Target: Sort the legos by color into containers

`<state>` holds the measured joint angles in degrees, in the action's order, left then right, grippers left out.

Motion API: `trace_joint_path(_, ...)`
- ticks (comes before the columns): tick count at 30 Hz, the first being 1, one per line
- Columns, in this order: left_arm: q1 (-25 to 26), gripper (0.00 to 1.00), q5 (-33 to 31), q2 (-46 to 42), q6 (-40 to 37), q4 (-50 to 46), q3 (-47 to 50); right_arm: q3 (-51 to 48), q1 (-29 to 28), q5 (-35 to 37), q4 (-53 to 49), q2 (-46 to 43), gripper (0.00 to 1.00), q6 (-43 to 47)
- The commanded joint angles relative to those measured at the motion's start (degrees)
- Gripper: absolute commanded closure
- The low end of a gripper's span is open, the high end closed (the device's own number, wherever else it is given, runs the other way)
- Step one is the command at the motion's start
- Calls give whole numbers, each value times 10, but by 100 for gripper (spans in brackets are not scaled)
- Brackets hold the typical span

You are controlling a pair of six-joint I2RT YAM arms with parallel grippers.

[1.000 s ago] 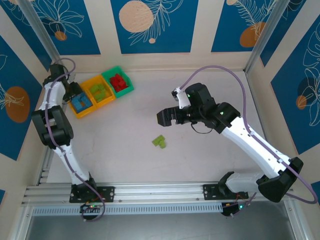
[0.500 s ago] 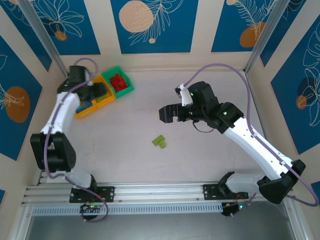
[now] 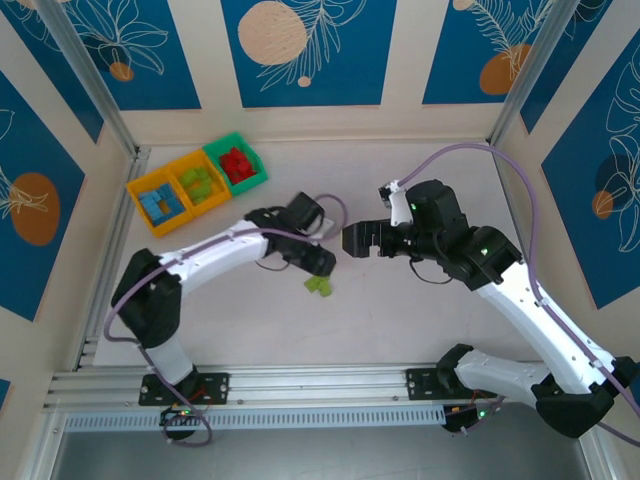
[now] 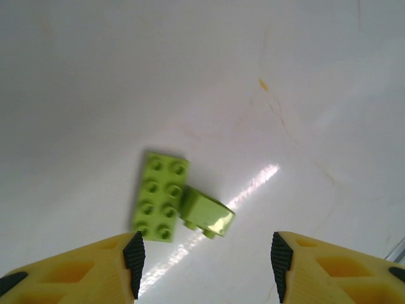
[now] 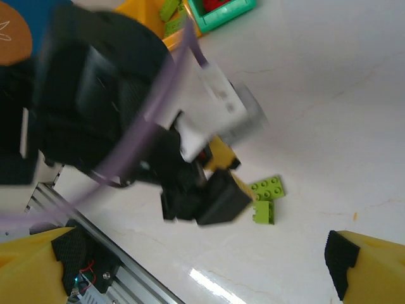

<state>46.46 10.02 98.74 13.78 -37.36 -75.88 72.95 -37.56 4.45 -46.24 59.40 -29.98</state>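
Two lime legos (image 4: 180, 206) lie touching just ahead of the released left hand (image 4: 206, 259)

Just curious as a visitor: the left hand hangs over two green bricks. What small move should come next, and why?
Probably lower the left hand onto the flat green brick and close: its fingers are open and empty, and the middle bin already holds green ones.

Both arms reach inward; left gripper (image 4: 205, 256) and right gripper (image 3: 348, 240) near together, jaws spread.
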Motion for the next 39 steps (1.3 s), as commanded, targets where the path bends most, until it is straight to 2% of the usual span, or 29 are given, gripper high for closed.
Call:
trace_joint_path(1,48,44,-58,37,-62,-35,-11,-13,4,12,-12,-16,1,-14)
trace_joint_path(5,86,42,-103,72,-105,-40,-14,-22,5,8,-12,-17,0,-16)
trace_joint_path(12,106,40,-178,106,-132,-38,-28,-30,6,6,-10,-17,0,-14)
trace_joint_path(17,107,40,-196,97,-134,-22,-19,-34,7,5,-11,-18,0,-14)
trace_joint_path(21,107,34,-222,108,-137,-11,-20,-39,9,4,-4,-19,0,-16)
trace_joint_path(24,107,33,-224,123,-138,-7,-31,-39,8,-1,-3,-17,0,-17)
trace_joint_path(29,105,45,-190,151,-135,-7,-42,-35,8,2,-9,-18,1,-16)
trace_joint_path(35,105,63,-192,146,-132,0,-29,-38,8,1,-12,-23,1,-18)
trace_joint_path(39,103,70,-187,140,-133,2,-23,-42,8,-12,-12,-24,0,-20)
